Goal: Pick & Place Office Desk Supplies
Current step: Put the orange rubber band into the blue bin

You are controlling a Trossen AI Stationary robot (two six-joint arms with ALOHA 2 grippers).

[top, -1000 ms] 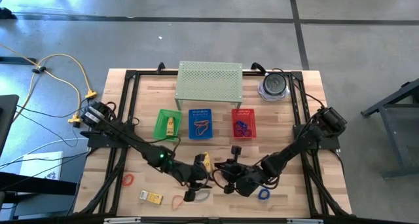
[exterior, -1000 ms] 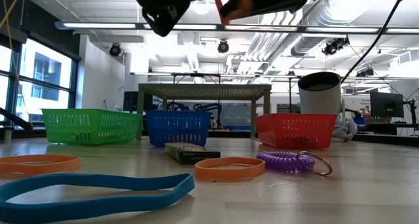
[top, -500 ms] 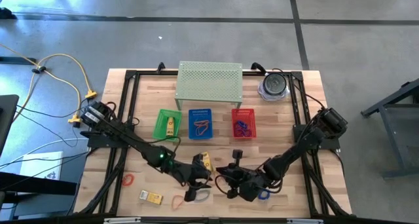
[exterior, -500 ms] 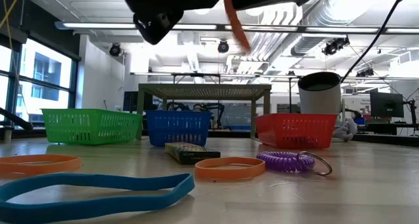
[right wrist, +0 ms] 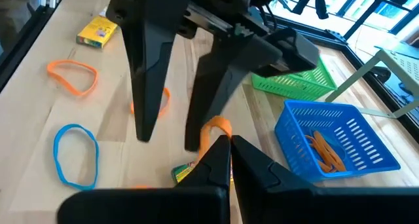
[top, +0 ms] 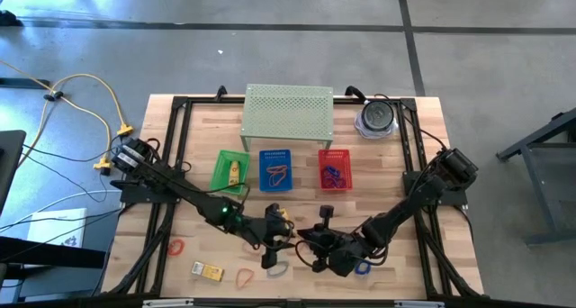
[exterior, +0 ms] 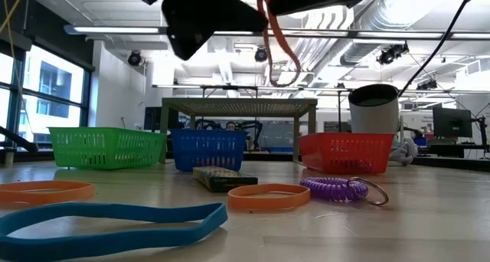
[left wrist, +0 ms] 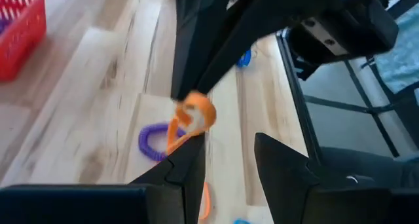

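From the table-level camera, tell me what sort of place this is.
Probably a robotics lab or workshop in an industrial-style building: exposed silver ceiling ducts, long strip lights, a computer monitor on a far desk, and more dark robot arms behind the pale green perforated metal shelf.

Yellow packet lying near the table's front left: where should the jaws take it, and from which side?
Grip the yellow packet across its short width at the middle, coming straight down. It lies flat on the table, oblong, with bare wood along both long sides for the jaws to straddle.
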